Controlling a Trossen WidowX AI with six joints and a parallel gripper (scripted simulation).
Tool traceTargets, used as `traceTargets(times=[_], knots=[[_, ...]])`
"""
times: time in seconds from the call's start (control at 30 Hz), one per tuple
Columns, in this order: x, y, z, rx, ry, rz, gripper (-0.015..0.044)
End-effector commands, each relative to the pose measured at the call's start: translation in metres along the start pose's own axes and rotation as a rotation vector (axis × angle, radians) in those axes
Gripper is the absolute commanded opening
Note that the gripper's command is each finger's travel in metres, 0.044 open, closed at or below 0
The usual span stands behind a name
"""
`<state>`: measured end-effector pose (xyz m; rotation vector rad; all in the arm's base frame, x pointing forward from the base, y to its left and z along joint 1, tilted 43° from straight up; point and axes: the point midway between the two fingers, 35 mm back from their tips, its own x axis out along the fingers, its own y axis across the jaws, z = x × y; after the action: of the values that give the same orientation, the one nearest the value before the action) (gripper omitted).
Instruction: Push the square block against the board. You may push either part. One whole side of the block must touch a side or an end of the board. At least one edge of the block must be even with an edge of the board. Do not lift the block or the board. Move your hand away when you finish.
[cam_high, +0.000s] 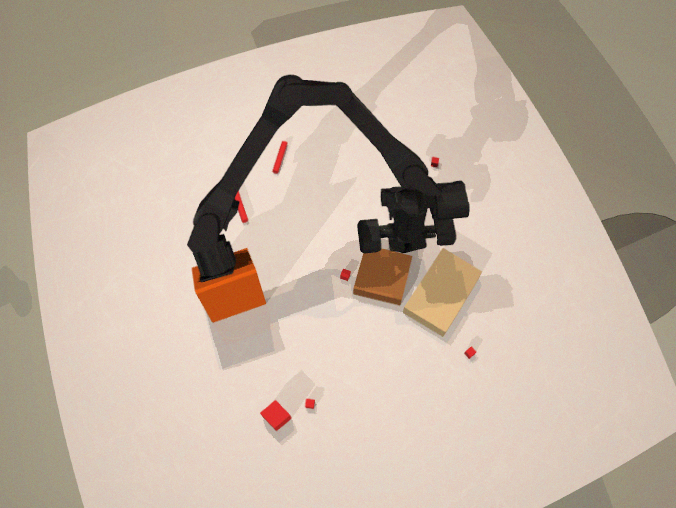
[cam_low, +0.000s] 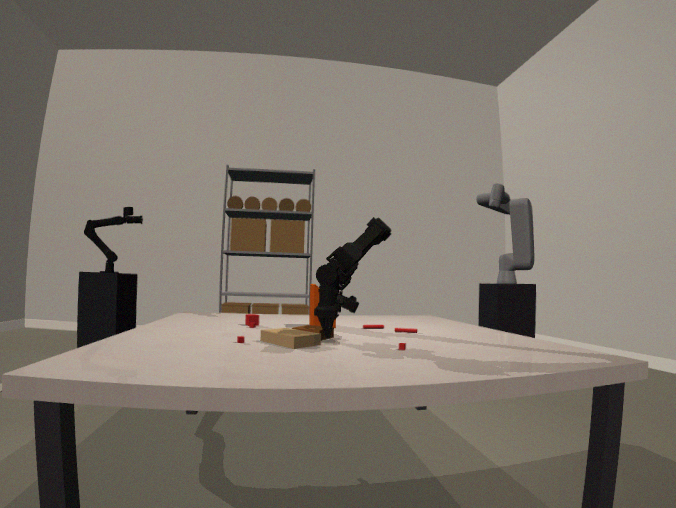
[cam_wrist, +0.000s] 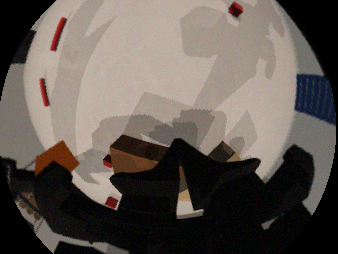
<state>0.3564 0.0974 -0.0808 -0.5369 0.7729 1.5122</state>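
One wedge-shaped gap still to close

My narrow black gripper is shut with nothing between its fingers, low beside the flat, square brown wooden block. I judge the step in hand to be pushing the block toward the rectangular, pale tan wooden board. Block and board lie flat on the pinkish-white table, their facing sides at an angle. Seen from above, their nearest corners almost meet; whether they touch I cannot tell.

My next push should turn the block until one whole side meets the board's long side, then slide it along until an edge is even. Too hard a shove could swing the board away.

The block looks matt and plain, with straight sides and a shadow across its top. A small red cube sits near its far side from the board.
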Motion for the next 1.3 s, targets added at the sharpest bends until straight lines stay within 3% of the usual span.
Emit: traceTargets(times=[0.0, 1.07, 1.2, 1.27], knots=[[0.002, 0.0, 0.008, 0.003, 0.004, 0.006, 0.0], [0.002, -0.002, 0.041, 0.005, 0.004, 0.014, 0.0], [-0.05, -0.002, 0.04, 0.002, 0.001, 0.008, 0.0], [-0.053, -0.002, 0.04, 0.002, 0.001, 0.007, 0.0]])
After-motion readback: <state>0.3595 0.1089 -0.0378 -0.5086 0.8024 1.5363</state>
